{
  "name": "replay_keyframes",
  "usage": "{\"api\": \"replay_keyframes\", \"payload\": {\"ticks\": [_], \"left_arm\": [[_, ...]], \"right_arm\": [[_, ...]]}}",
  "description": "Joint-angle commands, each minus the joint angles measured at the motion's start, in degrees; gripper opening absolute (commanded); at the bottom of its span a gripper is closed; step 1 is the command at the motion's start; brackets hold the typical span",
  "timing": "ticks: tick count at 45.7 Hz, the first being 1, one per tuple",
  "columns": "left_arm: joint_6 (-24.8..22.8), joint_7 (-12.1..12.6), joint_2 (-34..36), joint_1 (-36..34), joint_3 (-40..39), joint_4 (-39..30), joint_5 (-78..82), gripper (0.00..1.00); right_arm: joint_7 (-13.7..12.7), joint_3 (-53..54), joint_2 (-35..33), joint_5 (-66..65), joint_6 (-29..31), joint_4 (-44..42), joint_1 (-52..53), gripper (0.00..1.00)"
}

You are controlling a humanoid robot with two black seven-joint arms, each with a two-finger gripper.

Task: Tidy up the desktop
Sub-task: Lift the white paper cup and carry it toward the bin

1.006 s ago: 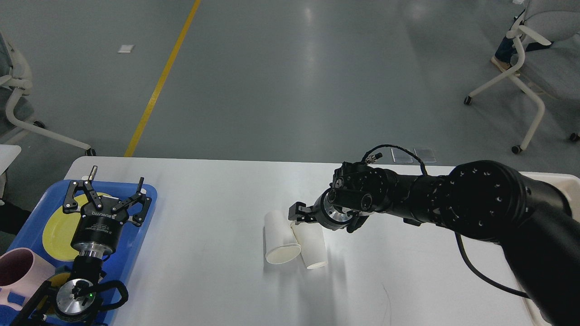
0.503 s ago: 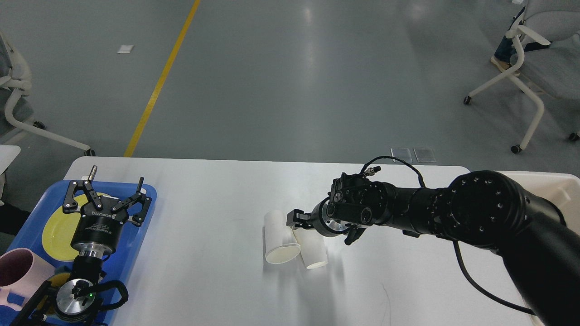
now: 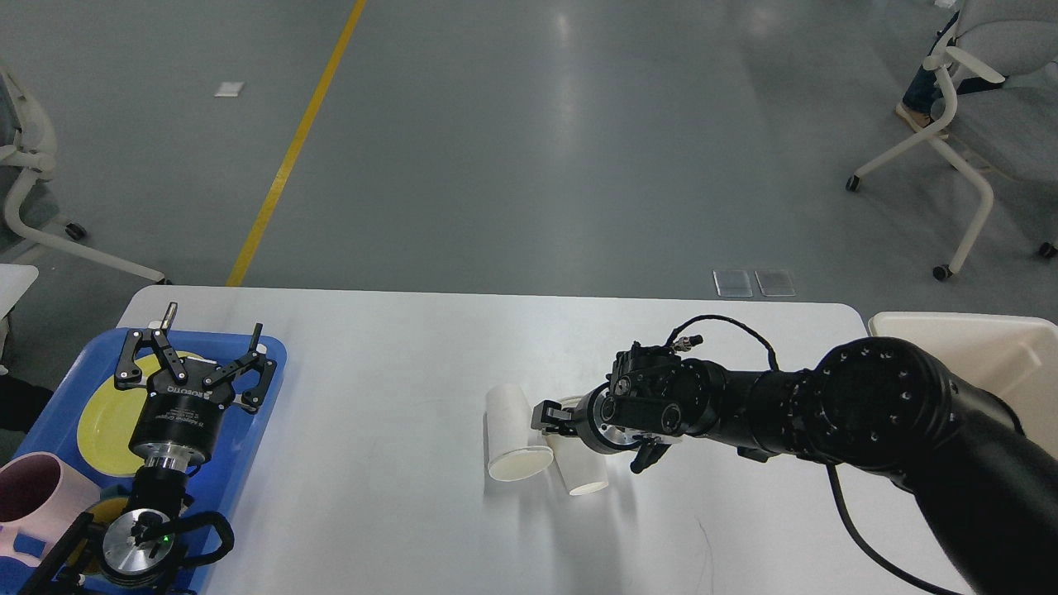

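The white desktop (image 3: pixel 372 463) holds two white paper cups lying on their sides at its middle. The left cup (image 3: pixel 512 434) has its open mouth toward me. The right cup (image 3: pixel 583 469) lies against it. My right gripper (image 3: pixel 552 417) is low over the table at the far end of the right cup, touching or very close to it. Its fingers look small and dark, so I cannot tell whether they grip. My left gripper (image 3: pixel 213 330) is open and empty above the blue tray (image 3: pixel 269 364).
The blue tray at the left edge holds a yellow plate (image 3: pixel 103 421) and a pink mug (image 3: pixel 37 496). A cream bin (image 3: pixel 992 347) stands at the right edge. Office chairs stand on the floor beyond the table.
My right gripper has dropped lower and come slightly toward me at the cups. The right cup has shifted a little down and right. The left arm has not moved.
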Motion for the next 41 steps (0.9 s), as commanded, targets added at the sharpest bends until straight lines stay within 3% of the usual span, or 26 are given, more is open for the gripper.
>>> {"api": "replay_keyframes", "payload": {"ticks": [1,7,11,22,31,41], "left_arm": [[0.0,0.0,0.0,0.0,0.0,0.0,0.0,0.96],[0.0,-0.1,0.0,0.0,0.0,0.0,0.1,0.96],[0.0,-0.1,0.0,0.0,0.0,0.0,0.1,0.96],[0.0,0.0,0.0,0.0,0.0,0.0,0.0,0.96],[0.0,-0.1,0.0,0.0,0.0,0.0,0.1,0.96],[0.0,0.0,0.0,0.0,0.0,0.0,0.1,0.96]], "right_arm": [[-0.5,0.0,0.0,0.1,-0.2,-0.5,-0.3,0.50],[-0.6,0.2,0.0,0.4,-0.5,-0.5,0.1,0.25],[-0.8,0.2,0.2,0.5,-0.4,-0.4,0.4,0.00],[-1.3,-0.1,-1.1,1.3,-0.4,-0.3,0.4,0.00],[-3.5,-0.3,-6.0,2.7,0.3,1.1,2.0,0.00],[-3.5,-0.8,-13.2,3.9,5.8,10.5,12.2,0.00]]}}
